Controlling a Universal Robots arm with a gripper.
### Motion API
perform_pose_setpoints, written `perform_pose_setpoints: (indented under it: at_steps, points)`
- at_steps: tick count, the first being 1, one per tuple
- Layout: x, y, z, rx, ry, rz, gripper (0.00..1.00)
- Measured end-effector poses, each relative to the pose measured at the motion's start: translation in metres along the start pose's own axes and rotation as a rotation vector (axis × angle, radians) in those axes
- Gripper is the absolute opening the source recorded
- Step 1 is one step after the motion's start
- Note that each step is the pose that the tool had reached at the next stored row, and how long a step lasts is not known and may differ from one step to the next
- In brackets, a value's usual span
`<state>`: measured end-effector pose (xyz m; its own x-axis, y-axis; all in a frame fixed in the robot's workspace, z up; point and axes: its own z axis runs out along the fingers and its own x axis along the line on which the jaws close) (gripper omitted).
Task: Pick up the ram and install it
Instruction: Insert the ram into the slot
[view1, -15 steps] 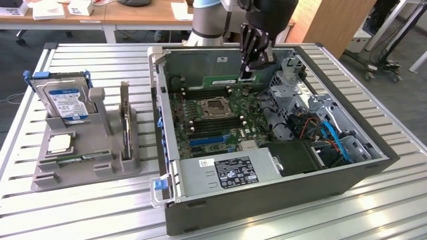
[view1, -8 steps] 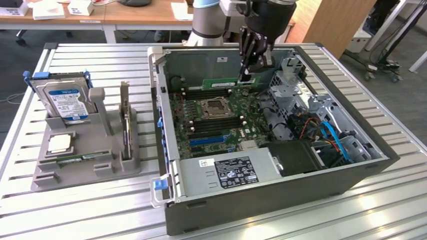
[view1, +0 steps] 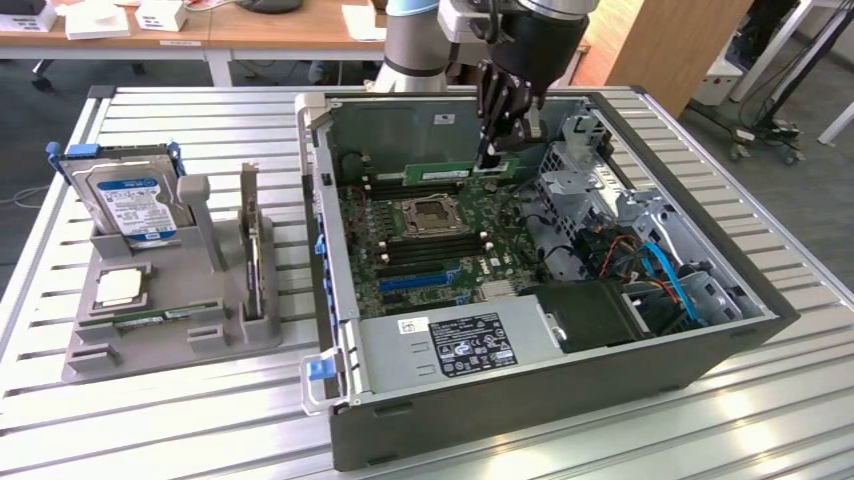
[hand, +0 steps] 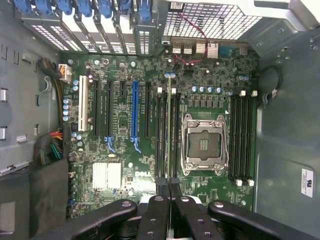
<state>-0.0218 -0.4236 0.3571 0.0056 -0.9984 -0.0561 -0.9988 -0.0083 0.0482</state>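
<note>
My gripper (view1: 491, 157) reaches down into the open computer case (view1: 534, 410), shut on the ram (view1: 434, 172). The ram is a thin green stick held on edge just above the motherboard, close to the case's back wall. In the wrist view the ram (hand: 169, 130) is edge-on between my black fingers (hand: 155, 210). It runs in line with the black memory slots (hand: 161, 135) beside the CPU socket (hand: 204, 145). Whether it touches a slot I cannot tell.
At the exterior view's left, a grey holder (view1: 80, 350) carries a silver hard drive with a blue label (view1: 131, 200), an upright expansion card (view1: 250, 240) and a thin green stick (view1: 158, 318) in its front groove. Drive cages and cables (view1: 641, 260) crowd the case's right side.
</note>
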Motion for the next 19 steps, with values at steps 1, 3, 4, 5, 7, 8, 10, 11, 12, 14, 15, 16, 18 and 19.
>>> perform_pose_setpoints:
  at_steps: [1, 3, 4, 5, 7, 8, 10, 11, 12, 14, 15, 16, 18, 19]
  points:
    - [0.000, 0.0000, 0.0006, 0.0000, 0.0000, 0.000, 0.11]
    - [0.000, -0.0001, 0.0018, 0.0000, 0.0001, 0.000, 0.11]
    - [0.000, -0.0001, 0.0023, 0.0000, 0.0001, 0.000, 0.11]
    - [0.000, -0.0001, 0.0027, 0.0000, 0.0001, 0.000, 0.11]
    - [0.000, -0.0002, 0.0037, 0.0000, 0.0001, 0.000, 0.11]
    - [0.000, -0.0002, 0.0044, 0.0000, -0.0001, 0.000, 0.11]
    - [0.000, -0.0003, 0.0062, 0.0000, 0.0000, 0.000, 0.11]
    - [0.000, -0.0004, 0.0070, 0.0000, 0.0000, 0.000, 0.11]
    - [0.000, -0.0004, 0.0078, 0.0000, 0.0000, 0.000, 0.11]
    - [0.000, -0.0004, 0.0089, -0.0001, 0.0001, 0.000, 0.11]
    - [0.001, -0.0005, 0.0094, 0.0000, 0.0000, 0.000, 0.11]
    - [0.001, -0.0005, 0.0099, -0.0001, 0.0000, 0.000, 0.11]
    - [0.001, -0.0005, 0.0110, 0.0000, 0.0000, 0.000, 0.11]
    - [0.001, -0.0006, 0.0116, 0.0000, 0.0000, 0.000, 0.11]
